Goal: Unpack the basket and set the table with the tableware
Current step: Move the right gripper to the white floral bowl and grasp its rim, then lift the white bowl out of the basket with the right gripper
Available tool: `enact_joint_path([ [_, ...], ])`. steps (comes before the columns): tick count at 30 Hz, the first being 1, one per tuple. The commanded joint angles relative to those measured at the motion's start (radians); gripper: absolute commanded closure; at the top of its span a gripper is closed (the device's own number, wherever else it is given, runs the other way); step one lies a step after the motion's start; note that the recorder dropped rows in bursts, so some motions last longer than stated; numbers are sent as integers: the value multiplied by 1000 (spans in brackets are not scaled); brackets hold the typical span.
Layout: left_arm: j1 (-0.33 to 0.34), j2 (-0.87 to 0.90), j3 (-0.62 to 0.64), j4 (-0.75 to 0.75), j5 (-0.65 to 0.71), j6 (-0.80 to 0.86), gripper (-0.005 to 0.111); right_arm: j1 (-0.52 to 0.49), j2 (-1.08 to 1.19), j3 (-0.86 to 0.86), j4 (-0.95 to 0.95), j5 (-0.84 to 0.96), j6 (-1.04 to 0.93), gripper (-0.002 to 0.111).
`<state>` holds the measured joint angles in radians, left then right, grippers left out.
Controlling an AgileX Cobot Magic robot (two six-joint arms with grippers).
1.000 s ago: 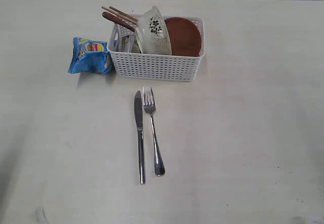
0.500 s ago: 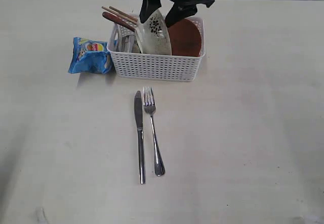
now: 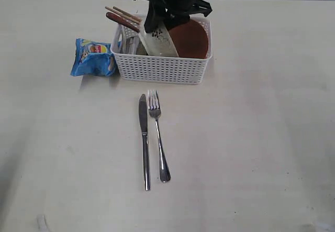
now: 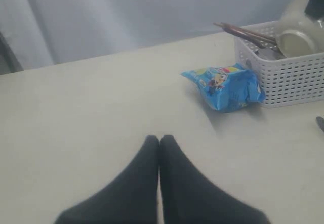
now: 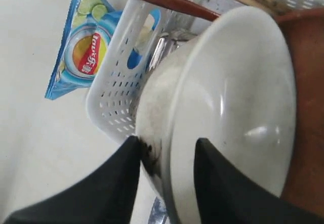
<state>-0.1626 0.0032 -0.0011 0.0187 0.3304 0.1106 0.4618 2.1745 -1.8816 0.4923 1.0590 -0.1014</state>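
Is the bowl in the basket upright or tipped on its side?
Tipped: the bowl stands on its rim inside the basket.

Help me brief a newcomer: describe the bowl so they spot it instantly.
On the cream table, find the white perforated basket beside the blue crisp bag. The bowl stands on edge inside it, left of the brown plate in the exterior view. It alone is pale with dark speckles, and the right gripper straddles its rim.

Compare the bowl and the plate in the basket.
The bowl is pale and speckled; the plate is plain brown. The bowl is deep, the plate flat. The right gripper straddles the bowl's rim; the plate is not held. Both lean on edge in the basket.
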Motion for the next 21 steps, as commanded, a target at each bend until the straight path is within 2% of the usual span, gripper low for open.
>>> enact_joint_path([
  [1,-6,-3,1,-5,-7,-3,107,-6,8,1,-9,7,-16,80],
  [5,-6,-3,1,-5,-7,-3,107,-6,6,-1,-4,33,-30,108],
  [14,-6,-3,1,-5,-7,-3,107,-6,-58,-1,46,59,-69,109],
  [21,-6,-3,1,-5,-7,-3,107,-6,-190,-1,4,121,-90,109],
])
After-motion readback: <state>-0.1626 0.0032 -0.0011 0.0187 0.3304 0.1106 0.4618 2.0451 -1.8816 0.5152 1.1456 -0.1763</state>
